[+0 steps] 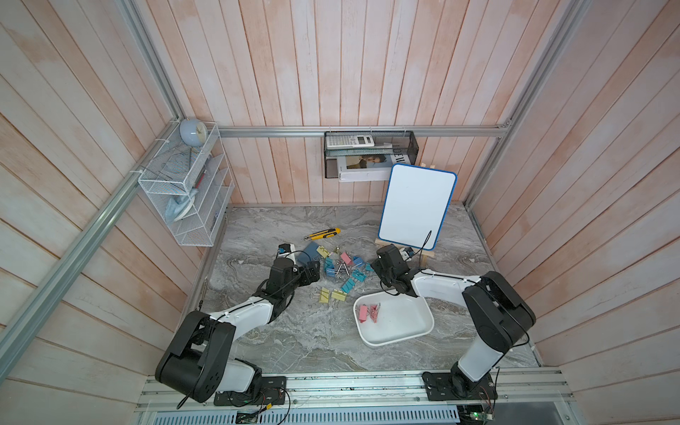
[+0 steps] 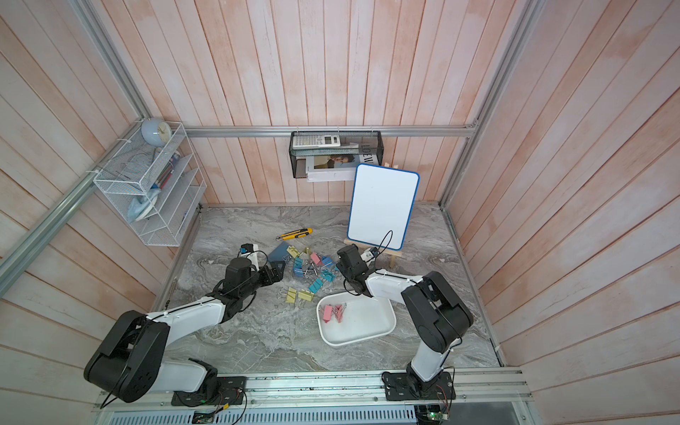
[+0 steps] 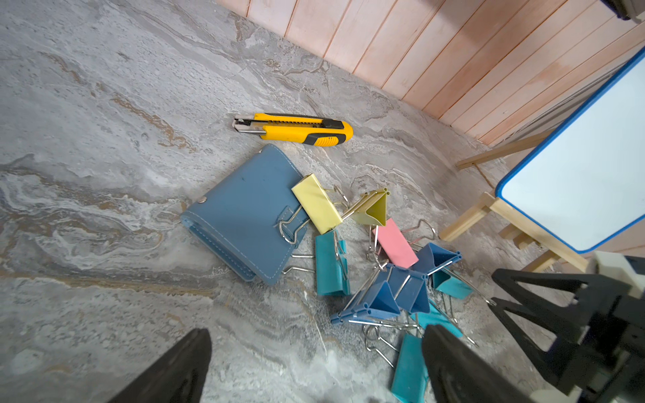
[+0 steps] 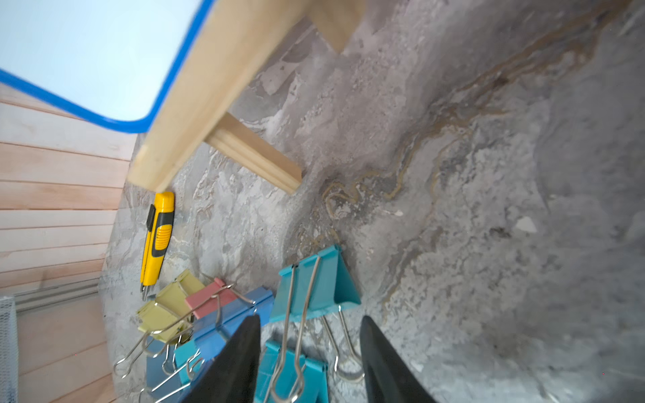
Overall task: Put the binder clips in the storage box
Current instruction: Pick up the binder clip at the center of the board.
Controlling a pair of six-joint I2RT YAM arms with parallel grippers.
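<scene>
Most binder clips [image 1: 344, 266] lie in a pile on the table [image 1: 294, 342]. Some pink clips [image 1: 369, 312] are in the storage box [image 1: 412, 327]. The left gripper [image 3: 317, 331] is spread wide beside the pile. The right gripper [image 4: 310, 321] is spread around a teal clip [image 4: 314, 282] and its wire handles, maybe not touching them.

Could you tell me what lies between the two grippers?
The heap of binder clips, between left gripper and right gripper; both top views show it.

Both arms are built from white plastic links [image 1: 244, 315] and bulky black joints [image 1: 496, 316]; thin black cables [image 1: 428, 241] are attached.
</scene>
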